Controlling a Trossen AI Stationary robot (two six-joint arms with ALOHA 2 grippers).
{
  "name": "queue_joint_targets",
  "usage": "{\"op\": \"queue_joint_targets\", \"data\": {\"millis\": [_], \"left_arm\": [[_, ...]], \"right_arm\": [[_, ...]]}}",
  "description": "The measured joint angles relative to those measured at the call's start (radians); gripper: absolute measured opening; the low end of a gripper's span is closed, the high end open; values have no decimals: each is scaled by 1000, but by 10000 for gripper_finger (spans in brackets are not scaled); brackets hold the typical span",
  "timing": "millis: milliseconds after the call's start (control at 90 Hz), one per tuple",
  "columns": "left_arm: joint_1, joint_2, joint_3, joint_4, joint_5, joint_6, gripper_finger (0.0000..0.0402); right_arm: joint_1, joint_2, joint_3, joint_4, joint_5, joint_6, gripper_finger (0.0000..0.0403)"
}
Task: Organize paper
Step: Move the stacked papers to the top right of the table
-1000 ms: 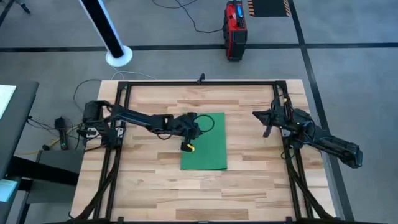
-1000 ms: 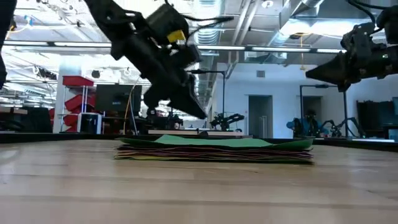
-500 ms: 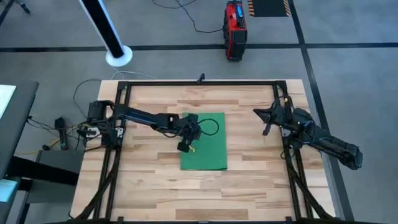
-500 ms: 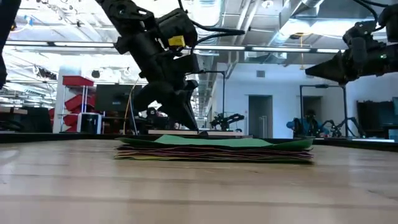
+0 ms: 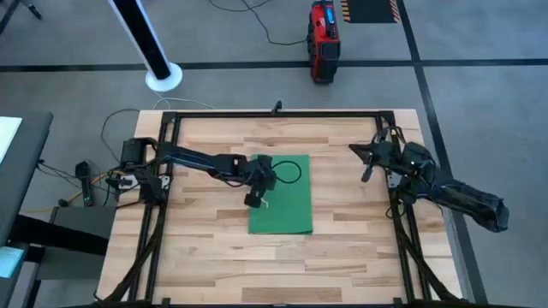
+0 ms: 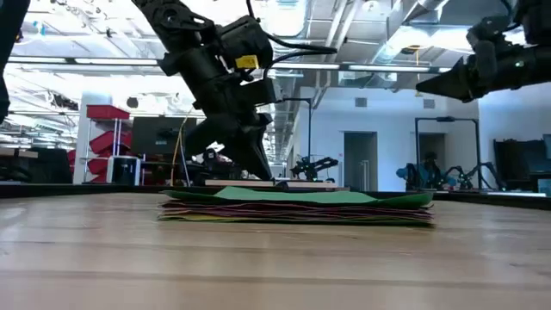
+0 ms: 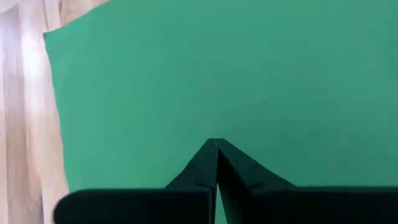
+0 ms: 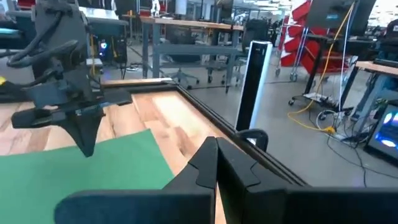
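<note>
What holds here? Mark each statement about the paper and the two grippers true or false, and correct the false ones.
1. The green sheet lies on top of the stack. True.
2. The left gripper has its fingers spread wide. False: the left wrist view shows them shut together, tips meeting over the green sheet.
3. The right gripper presses on the paper. False: it hangs in the air off to the side of the stack, over the bare table.
4. Sheets of other colours show at the stack's edge in the low view. True.
5. The stack sits on a metal tray. False: it rests directly on the wooden table.
</note>
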Motion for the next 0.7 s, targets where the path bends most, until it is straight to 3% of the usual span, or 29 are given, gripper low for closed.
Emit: {"op": "queue_joint_targets", "data": {"millis": [267, 478, 700], "left_arm": [[11, 0, 0, -4, 0, -1, 0], [11, 3, 0, 5, 18, -20, 0], [11, 96, 9, 74, 22, -39, 0]], "right_arm": [[10, 184, 65, 92, -125, 72, 0], [88, 326, 138, 135, -122, 60, 0], [149, 422, 163, 156, -63, -5, 0]]}}
